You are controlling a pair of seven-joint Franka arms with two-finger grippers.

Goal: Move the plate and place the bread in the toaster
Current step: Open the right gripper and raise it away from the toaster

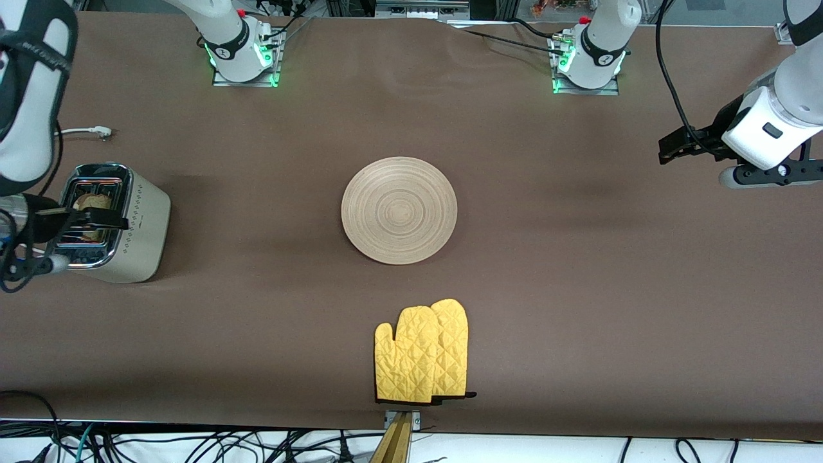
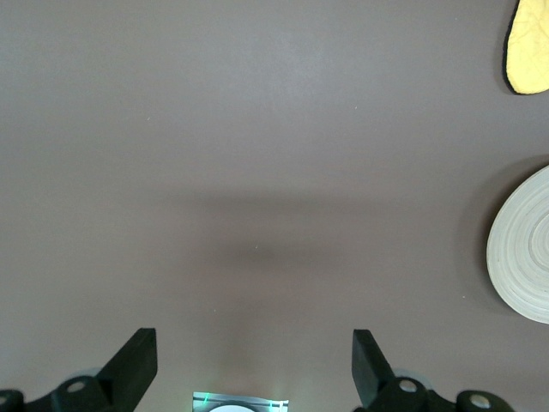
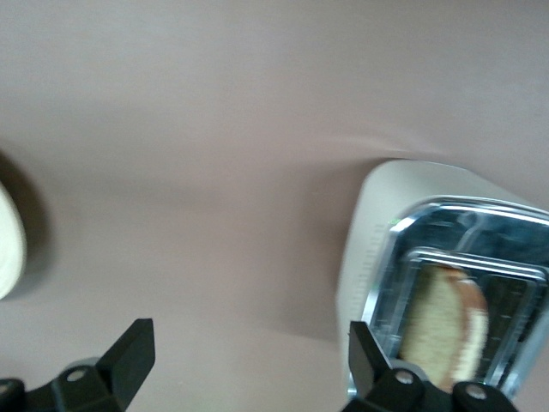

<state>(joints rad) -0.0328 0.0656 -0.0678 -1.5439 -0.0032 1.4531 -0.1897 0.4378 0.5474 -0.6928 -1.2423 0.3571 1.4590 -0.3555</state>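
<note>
The wooden plate [image 1: 398,211] lies bare at the middle of the table; its edge also shows in the left wrist view [image 2: 523,249] and the right wrist view [image 3: 7,245]. The cream toaster [image 1: 138,225] stands at the right arm's end of the table. The bread [image 1: 94,200] stands in one of its slots, and also shows in the right wrist view [image 3: 442,324] inside the toaster [image 3: 369,249]. My right gripper [image 1: 96,220] hangs open and empty above the toaster [image 3: 249,365]. My left gripper [image 1: 672,149] is open and empty, up over bare table at the left arm's end [image 2: 255,365].
A pair of yellow oven mitts [image 1: 424,352] lies near the table's front edge, nearer the front camera than the plate; one tip shows in the left wrist view [image 2: 532,47]. The toaster's white plug [image 1: 96,132] lies on the table beside it, farther from the front camera.
</note>
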